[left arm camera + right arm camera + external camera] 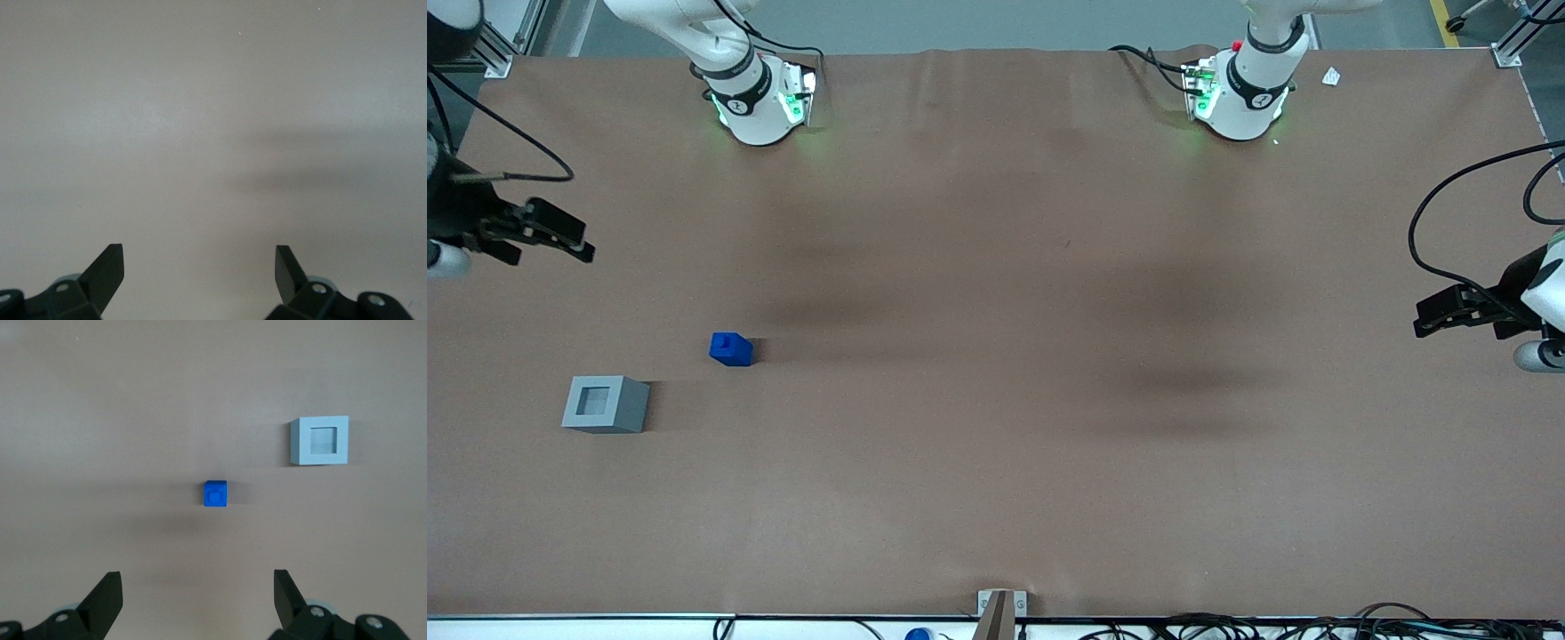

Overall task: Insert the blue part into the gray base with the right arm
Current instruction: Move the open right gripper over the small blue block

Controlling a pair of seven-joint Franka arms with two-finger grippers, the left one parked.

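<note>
The blue part point(731, 348) sits on the brown table with its stud facing up; it also shows in the right wrist view point(215, 494). The gray base point(605, 404) stands beside it, a little nearer the front camera and closer to the working arm's end, with its square socket facing up point(320, 441). The two are apart. My right arm's gripper point(580, 245) hangs above the table, farther from the front camera than both things. In the right wrist view the gripper point(198, 587) is open and empty, its jaws wide apart.
Both arm bases point(760, 98) point(1240, 89) are bolted at the table's edge farthest from the front camera. A small white scrap point(1331, 76) lies near the parked arm's base. A metal bracket point(1001, 609) and cables run along the nearest edge.
</note>
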